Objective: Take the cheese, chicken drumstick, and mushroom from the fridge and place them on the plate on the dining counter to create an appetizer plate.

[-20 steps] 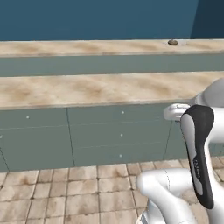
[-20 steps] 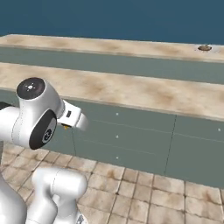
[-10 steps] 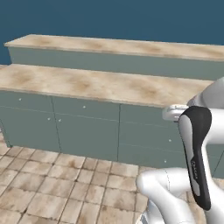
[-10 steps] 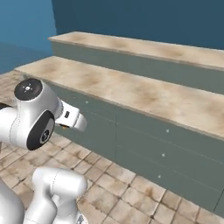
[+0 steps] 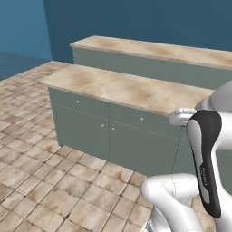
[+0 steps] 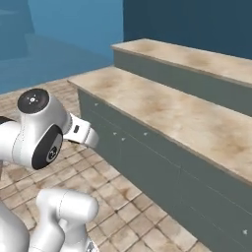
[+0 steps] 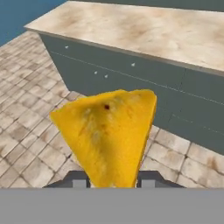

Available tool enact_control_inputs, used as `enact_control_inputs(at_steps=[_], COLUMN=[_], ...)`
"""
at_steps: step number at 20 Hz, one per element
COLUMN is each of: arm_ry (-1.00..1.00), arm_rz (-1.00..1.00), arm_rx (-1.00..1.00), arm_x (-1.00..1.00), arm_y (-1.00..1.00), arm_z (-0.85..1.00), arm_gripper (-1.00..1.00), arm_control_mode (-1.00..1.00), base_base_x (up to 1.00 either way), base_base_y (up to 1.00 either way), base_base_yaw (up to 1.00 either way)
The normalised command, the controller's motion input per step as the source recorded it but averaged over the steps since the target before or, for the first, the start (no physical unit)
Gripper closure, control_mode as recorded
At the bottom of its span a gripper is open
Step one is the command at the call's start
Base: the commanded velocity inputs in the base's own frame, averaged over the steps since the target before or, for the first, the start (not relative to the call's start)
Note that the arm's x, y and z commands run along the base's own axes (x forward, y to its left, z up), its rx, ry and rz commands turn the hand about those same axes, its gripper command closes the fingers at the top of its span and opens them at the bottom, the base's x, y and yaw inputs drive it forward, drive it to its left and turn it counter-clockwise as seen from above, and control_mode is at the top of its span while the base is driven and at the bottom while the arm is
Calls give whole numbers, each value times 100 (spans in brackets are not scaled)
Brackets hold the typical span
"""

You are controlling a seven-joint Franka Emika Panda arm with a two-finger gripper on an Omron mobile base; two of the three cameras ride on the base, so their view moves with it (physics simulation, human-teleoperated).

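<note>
In the hand view a bright yellow wedge of cheese (image 7: 109, 135) stands point-down between my two dark fingertips (image 7: 78, 179). My gripper (image 7: 111, 180) is shut on its lower end and holds it in the air above the tiled floor. A little ahead of it is a low counter (image 7: 144, 30) with a beige marble-look top and a grey-green front. The base views show my arm folded close to the base, in front of that same counter (image 5: 127, 88).
Behind the near counter runs a second, higher marble-topped counter (image 5: 158, 50), also seen from the right (image 6: 197, 59). The near counter's drawer fronts (image 6: 128, 147) face me. Brown tiled floor (image 5: 41, 172) spreads to the left, bounded by blue walls.
The whole scene has swung across both base views, so the base has turned; the counters' left ends are now in view. The arm's pose looks unchanged.
</note>
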Motion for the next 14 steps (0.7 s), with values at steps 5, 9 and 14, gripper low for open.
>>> enact_control_inputs(at_steps=[5, 9, 14], arm_ry=[0, 0, 0], arm_rz=[0, 0, 0], arm_rx=[0, 0, 0], arm_x=[0, 0, 0], arm_y=[0, 0, 0], arm_z=[0, 0, 0], arm_gripper=[100, 100, 100], arm_control_mode=[100, 100, 100], base_base_x=[100, 100, 100], base_base_y=[55, 59, 54], base_base_yaw=[41, 37, 33])
